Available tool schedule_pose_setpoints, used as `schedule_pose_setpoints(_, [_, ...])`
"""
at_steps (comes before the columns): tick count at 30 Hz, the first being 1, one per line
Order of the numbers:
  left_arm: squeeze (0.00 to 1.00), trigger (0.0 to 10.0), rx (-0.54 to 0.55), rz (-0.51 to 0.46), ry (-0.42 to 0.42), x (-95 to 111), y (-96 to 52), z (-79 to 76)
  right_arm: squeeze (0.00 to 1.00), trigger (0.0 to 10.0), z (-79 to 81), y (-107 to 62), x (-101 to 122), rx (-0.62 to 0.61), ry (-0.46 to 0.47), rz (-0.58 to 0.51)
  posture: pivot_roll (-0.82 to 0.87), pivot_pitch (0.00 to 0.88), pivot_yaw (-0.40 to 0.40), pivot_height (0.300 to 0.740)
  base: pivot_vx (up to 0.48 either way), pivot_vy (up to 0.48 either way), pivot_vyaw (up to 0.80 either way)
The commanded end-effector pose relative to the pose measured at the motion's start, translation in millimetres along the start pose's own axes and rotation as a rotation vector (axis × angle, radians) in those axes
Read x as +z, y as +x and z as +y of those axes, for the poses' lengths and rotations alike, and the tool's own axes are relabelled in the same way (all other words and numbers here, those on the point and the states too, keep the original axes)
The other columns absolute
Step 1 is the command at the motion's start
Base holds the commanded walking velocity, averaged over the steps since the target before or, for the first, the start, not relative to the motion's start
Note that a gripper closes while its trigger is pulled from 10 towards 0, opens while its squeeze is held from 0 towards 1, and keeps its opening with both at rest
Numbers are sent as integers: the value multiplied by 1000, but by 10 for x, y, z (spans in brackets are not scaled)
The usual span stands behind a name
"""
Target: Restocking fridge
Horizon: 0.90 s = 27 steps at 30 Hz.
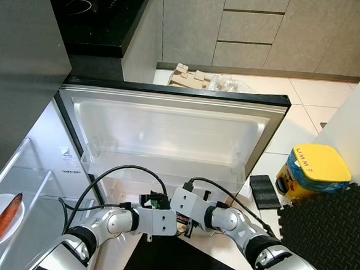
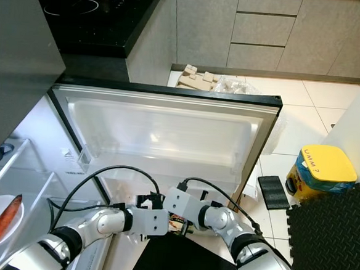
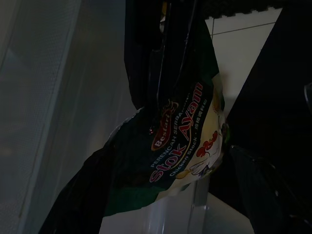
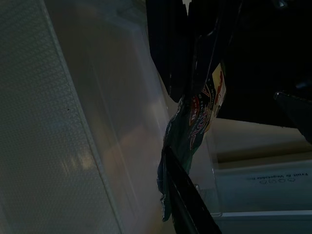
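Below the open fridge door (image 1: 167, 134), green "Stok Ayam" packet (image 3: 180, 146), crumpled, pinched between both grippers' fingers (image 3: 161, 58).

a dark chicken stock packet (image 3: 180, 141) hangs pinched in the left tool (image 3: 163, 63) beside a pale wall (image 3: 53, 97).

Head views bright, evenly lit, sharp, no motion blur. Soft glare on the white door liner (image 1: 167, 134) and pale floor tiles (image 1: 319, 95); hob (image 1: 96, 5) far left stays near black. Straight edges bow slightly at frame borders. Both wrist views very dark and underexposed: packet (image 3: 180, 141) print readable, finger outlines murky, possibly soft focus. Frosted wall (image 4: 58, 136) catches dim light.
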<state>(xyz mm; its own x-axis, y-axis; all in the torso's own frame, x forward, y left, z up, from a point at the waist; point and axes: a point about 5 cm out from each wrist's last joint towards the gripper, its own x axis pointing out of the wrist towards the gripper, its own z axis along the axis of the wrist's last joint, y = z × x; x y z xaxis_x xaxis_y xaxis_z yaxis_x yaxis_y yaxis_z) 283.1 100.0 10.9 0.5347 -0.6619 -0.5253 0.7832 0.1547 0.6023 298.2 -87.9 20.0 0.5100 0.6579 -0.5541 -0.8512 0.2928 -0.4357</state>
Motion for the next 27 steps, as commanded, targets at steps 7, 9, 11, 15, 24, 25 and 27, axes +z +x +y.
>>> schedule_pose_setpoints(7, [0, 10000, 217, -30, -30, 107, 4, 417, 0, 10000, 328, 102, 47, 144, -61, -14, -174, 92, 13, 715, 0, 0, 0])
schedule_pose_setpoints(9, [0, 10000, 196, -70, -84, 129, -7, 422, 0, 10000, 347, 85, 0, 148, -55, 3, -172, 92, 12, 715, 0, 0, 0])
schedule_pose_setpoints(11, [0, 10000, 126, -96, -132, 125, -18, 378, 0, 10000, 361, 67, -39, 152, -51, 17, -171, 93, 11, 715, 0, 0, 0])
schedule_pose_setpoints(15, [0, 10000, -111, -3, -71, -69, -112, 170, 0, 10000, 373, 38, -99, 151, -42, 36, -169, 94, 12, 715, 0, 0, 0])
schedule_pose_setpoints(24, [0, 10000, -125, 28, -43, -125, -148, 172, 0, 10000, 368, 36, -94, 147, -43, 30, -164, 94, 15, 715, 0, 0, 0])
schedule_pose_setpoints(25, [0, 10000, -128, 36, -47, -108, -111, 132, 0, 10000, 350, 57, -48, 141, -47, 14, -169, 94, 17, 715, 0, 0, 0])
schedule_pose_setpoints(27, [0, 10000, -125, 46, -48, -96, -80, 103, 0, 10000, 334, 73, -9, 136, -51, -1, -169, 94, 17, 715, 0, 0, 0])
